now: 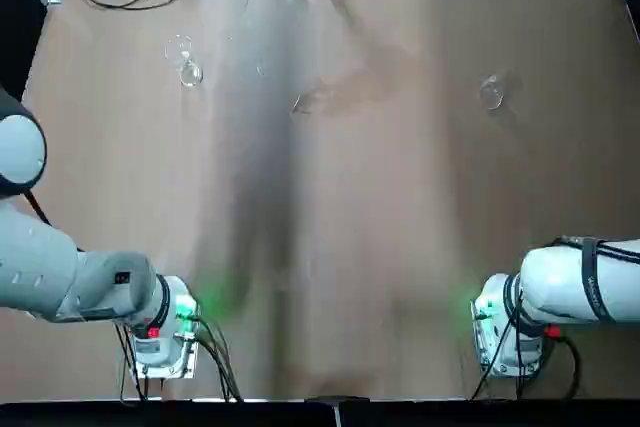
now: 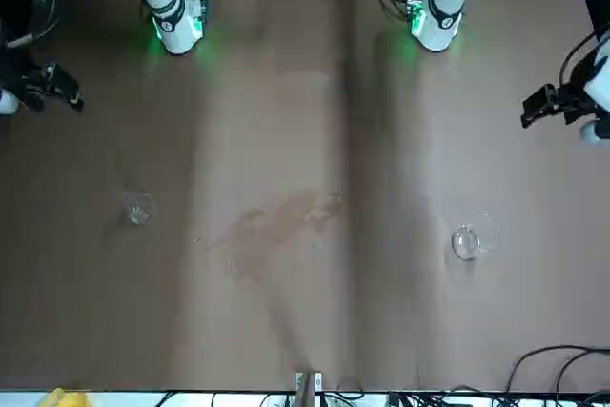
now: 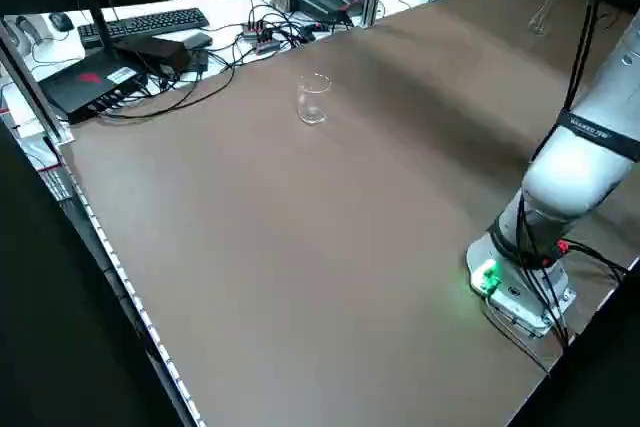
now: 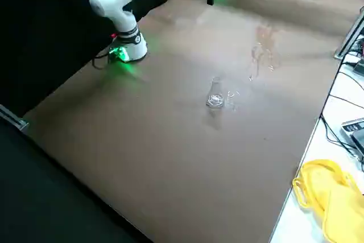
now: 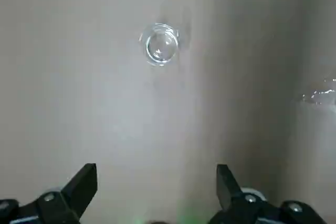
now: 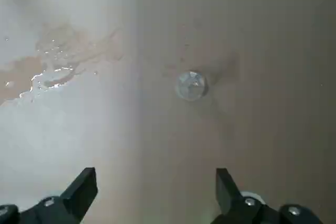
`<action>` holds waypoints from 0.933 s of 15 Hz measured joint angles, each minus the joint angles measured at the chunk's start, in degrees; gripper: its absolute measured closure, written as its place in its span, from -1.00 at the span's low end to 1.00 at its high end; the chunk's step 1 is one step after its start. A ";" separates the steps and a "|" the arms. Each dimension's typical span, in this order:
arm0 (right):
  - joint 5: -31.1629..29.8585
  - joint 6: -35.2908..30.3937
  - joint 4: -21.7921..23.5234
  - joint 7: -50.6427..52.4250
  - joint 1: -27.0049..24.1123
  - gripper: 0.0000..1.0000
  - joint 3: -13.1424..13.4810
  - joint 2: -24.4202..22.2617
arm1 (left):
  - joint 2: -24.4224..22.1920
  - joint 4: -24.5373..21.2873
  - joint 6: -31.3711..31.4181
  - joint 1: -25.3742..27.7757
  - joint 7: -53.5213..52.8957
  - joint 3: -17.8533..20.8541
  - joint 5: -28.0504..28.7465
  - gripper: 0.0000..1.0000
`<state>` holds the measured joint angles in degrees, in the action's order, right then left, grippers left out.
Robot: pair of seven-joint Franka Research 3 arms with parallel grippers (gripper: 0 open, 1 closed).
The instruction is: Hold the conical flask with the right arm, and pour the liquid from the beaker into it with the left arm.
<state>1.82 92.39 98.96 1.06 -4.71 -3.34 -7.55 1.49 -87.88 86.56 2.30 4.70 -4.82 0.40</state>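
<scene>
Brown table (image 1: 330, 247) mostly bare; beaker (image 1: 187, 62), conical flask (image 1: 491, 93) far apart (both grippers wide open, empty).

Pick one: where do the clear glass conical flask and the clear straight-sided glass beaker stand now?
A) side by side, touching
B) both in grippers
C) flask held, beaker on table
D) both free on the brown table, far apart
D: the conical flask stands alone on the robot's right side of the brown table and the beaker alone on its left, while the left gripper and right gripper are open and empty.
</scene>
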 joint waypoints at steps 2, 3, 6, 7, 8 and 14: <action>0.00 -0.04 0.00 0.24 0.88 -1.00 -0.05 0.02 | 0.00 -0.03 -0.32 -0.25 -0.05 -0.68 0.12 -1.00; 0.00 -0.06 0.01 0.96 0.96 -1.00 -0.04 0.06 | 0.00 -0.06 -0.38 -0.25 -0.09 -0.77 0.15 -1.00; 0.00 -0.06 0.02 5.31 0.64 -1.00 0.40 0.35 | 0.03 -0.07 -0.41 -0.23 0.01 -0.76 0.15 -1.00; 0.00 -0.06 0.03 7.37 0.44 -1.00 0.59 0.53 | 0.12 -0.12 -0.41 -0.19 0.00 -0.74 0.15 -1.00; 0.00 -0.05 0.03 10.02 0.20 -1.00 0.71 0.87 | 0.35 -0.20 -0.41 -0.17 0.08 -0.70 0.15 -1.00; 3.24 1.38 -1.01 34.87 -4.36 -1.00 0.94 7.59 | 4.83 -0.44 1.10 3.99 -11.06 -0.08 0.15 -1.00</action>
<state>5.06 93.77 97.95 35.93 -9.08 -2.40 0.03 6.32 -88.32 87.66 6.29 -6.35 -4.89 0.55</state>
